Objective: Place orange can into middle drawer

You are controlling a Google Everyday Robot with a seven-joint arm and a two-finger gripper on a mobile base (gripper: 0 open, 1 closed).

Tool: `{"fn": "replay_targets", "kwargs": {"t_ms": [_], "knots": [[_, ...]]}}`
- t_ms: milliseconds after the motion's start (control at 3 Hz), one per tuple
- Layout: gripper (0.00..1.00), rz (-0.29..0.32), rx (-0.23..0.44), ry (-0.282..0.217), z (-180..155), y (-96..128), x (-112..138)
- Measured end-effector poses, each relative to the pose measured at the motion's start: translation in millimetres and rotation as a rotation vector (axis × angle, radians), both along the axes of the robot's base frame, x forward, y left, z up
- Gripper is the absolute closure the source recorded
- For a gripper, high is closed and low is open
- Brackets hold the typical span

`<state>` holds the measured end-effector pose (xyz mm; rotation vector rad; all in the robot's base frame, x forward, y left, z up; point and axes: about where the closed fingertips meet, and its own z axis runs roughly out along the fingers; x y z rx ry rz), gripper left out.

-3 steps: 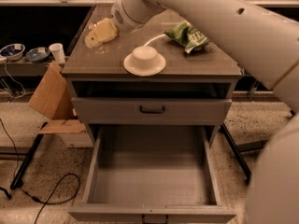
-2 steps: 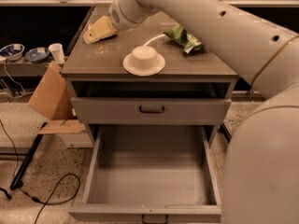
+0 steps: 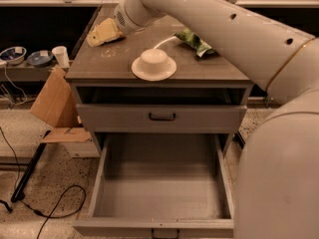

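The gripper (image 3: 101, 33), a tan shape at the arm's tip, sits over the table's (image 3: 104, 63) back left corner, almost where it was a moment ago. The arm (image 3: 239, 39) now bulks slightly larger along the right edge. We cannot tell whether the gripper is clenched or released, nor pick out the orange can apart from its tan shape. A white bowl (image 3: 153, 63) rests near the front edge, and a green bag (image 3: 192, 40) lies toward the back right. Below, the middle drawer (image 3: 162, 193) stands pulled out.

Jaws apparently over cabinet top (image 3: 112, 66), back-left.
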<state>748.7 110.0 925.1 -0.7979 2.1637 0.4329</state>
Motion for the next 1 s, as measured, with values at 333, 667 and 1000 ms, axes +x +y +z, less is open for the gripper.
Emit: {"fn": "replay_targets", "kwargs": {"t_ms": [333,667,1000], "knots": [[0.0,-0.035,0.021,-0.007,-7,18,18],[0.0,-0.058,0.043,-0.016,-15,44,42],[0.0,-0.076,0.035,-0.019,-26,62,68]]}}
